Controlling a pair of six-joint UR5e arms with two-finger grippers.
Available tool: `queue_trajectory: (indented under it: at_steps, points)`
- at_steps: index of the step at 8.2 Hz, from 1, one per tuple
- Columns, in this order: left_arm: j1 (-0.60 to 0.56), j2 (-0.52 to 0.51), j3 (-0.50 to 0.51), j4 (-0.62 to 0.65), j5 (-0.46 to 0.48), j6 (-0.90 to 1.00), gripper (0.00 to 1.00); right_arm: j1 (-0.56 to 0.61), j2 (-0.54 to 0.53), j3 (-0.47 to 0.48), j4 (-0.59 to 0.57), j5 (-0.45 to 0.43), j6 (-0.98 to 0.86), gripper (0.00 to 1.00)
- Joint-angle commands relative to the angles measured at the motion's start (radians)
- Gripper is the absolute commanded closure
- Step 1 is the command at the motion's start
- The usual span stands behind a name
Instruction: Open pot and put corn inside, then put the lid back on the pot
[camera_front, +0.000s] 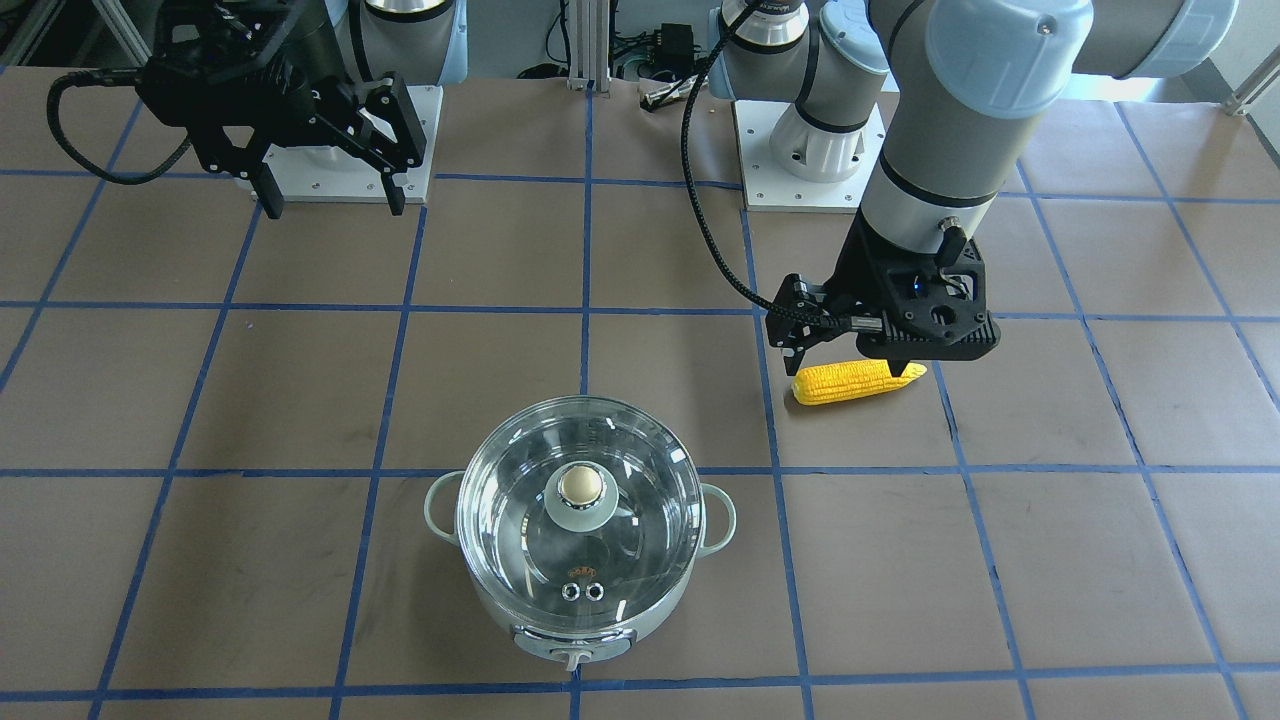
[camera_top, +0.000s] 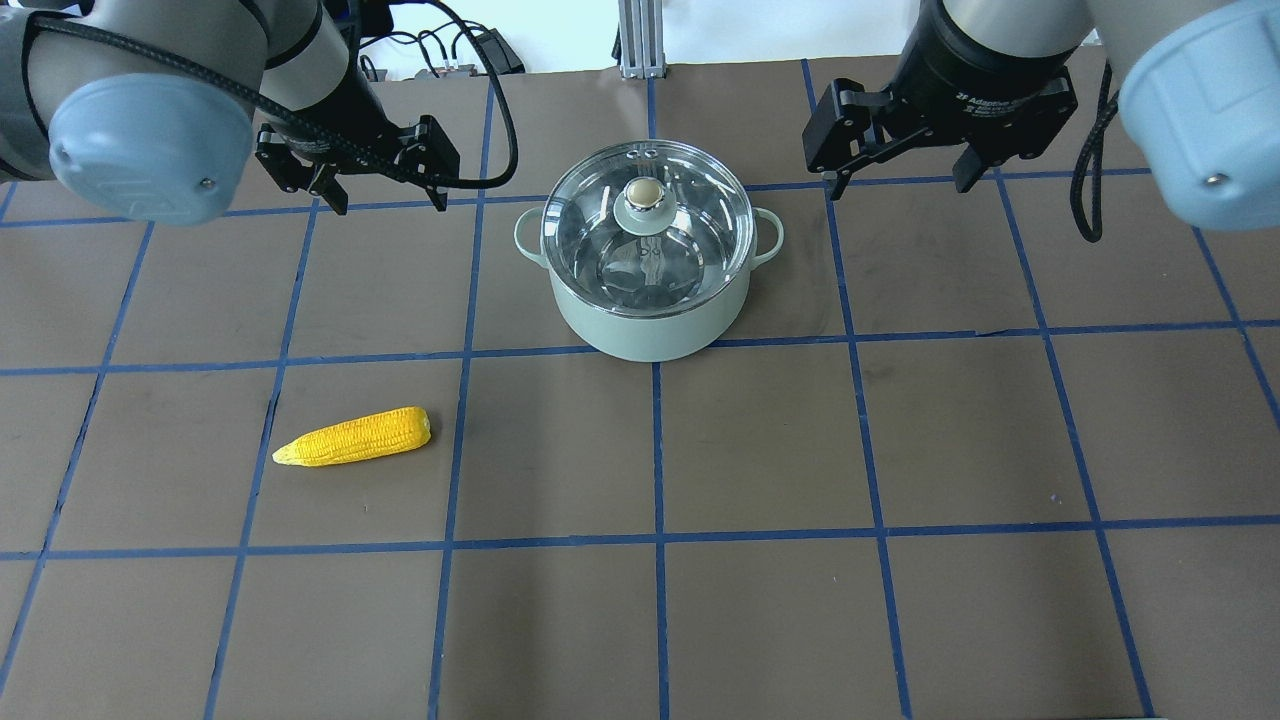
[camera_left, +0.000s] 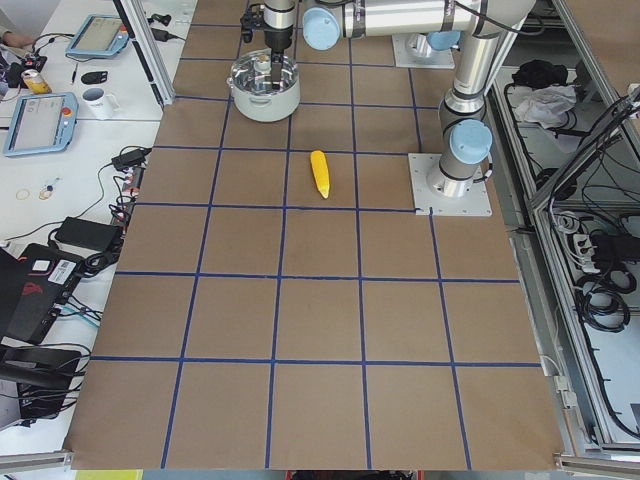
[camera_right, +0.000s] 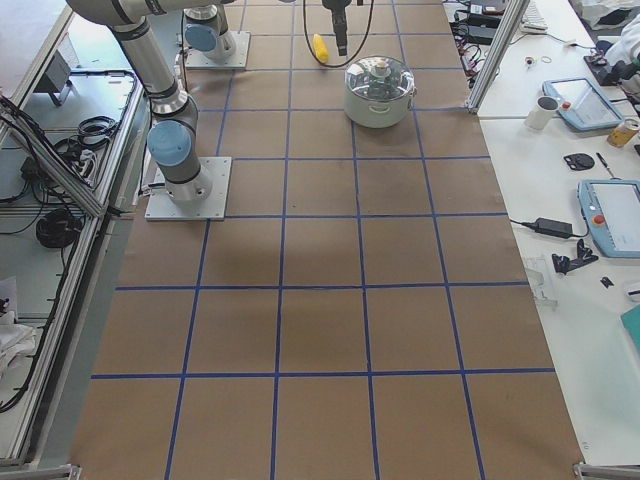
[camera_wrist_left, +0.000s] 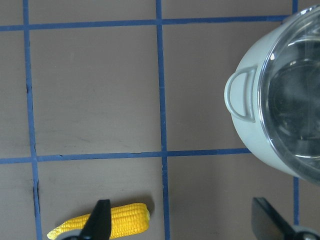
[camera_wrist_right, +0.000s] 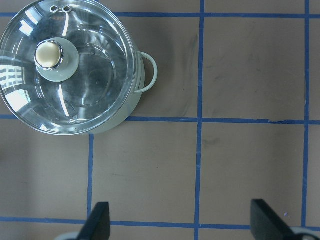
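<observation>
The pot (camera_top: 650, 325) stands at the table's far middle with the glass lid (camera_top: 690, 235) seated on it, and its gold-capped knob (camera_top: 645, 194) points up. The corn (camera_top: 355, 437) lies flat on the brown table, left of and nearer than the pot. My left gripper (camera_top: 390, 205) is open and empty, raised high. In the left wrist view (camera_wrist_left: 182, 225) the corn (camera_wrist_left: 125, 222) lies under one finger and the pot (camera_wrist_left: 247, 135) is at right. My right gripper (camera_top: 900, 190) is open and empty, raised right of the pot. In the right wrist view (camera_wrist_right: 182, 225) the lid (camera_wrist_right: 95, 85) is at upper left.
The table is brown paper with a blue tape grid (camera_top: 655, 450). The arms' white base plates (camera_front: 810, 160) sit at the robot's side. Side benches hold tablets and a mug (camera_right: 545, 112). Metal frame posts (camera_right: 490, 55) stand beside the pot's end of the table.
</observation>
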Motion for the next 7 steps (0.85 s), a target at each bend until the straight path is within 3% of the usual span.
queue_trajectory:
  at_steps: [1, 4, 6, 7]
  points:
    - [0.058, 0.005, -0.085, 0.020, 0.007, 0.258, 0.00, -0.004, 0.017, -0.020, 0.006, 0.014, 0.006, 0.00]
    - [0.168, 0.007, -0.191, 0.026, 0.010, 0.635, 0.00, 0.031, 0.221, -0.195, 0.001, 0.024, 0.056, 0.00]
    - [0.218, 0.022, -0.260, 0.031, 0.010, 0.995, 0.00, 0.084, 0.317, -0.189, -0.118, 0.040, 0.145, 0.00]
    - [0.241, 0.016, -0.287, 0.038, 0.010, 1.100, 0.00, 0.162, 0.414, -0.188, -0.242, 0.017, 0.192, 0.00]
